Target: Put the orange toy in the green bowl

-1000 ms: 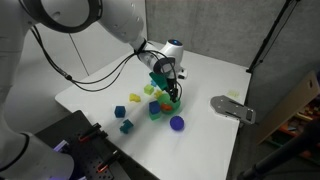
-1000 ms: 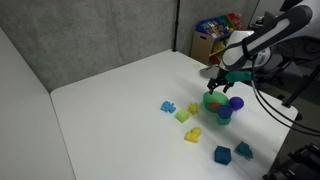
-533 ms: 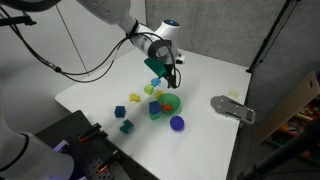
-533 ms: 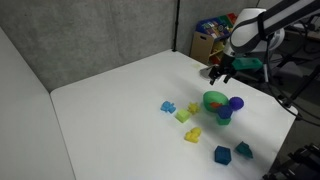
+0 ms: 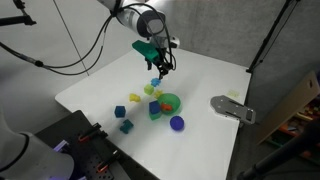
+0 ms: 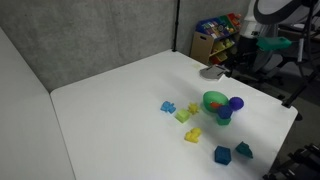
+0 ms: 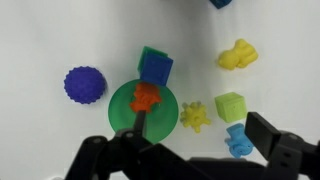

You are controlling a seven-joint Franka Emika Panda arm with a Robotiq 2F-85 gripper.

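In the green bowl (image 7: pixel 118 112) lies the orange toy (image 7: pixel 147 97), a blue cube (image 7: pixel 155 68) touching the rim (purple ball (image 7: pixel 84 85) close by). Well above, the gripper (image 5: pixel 160 70) hangs with fingers spread, holding nothing; the white table (image 5: pixel 110 70) stretches broad on the far side.

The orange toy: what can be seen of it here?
The orange toy is a small red-orange block with a knobbly, irregular outline, plastic by its look. It lies inside the green bowl, toward the rim nearest the blue-green block, touching only the bowl. Nothing grips it; finer detail is too small to tell.
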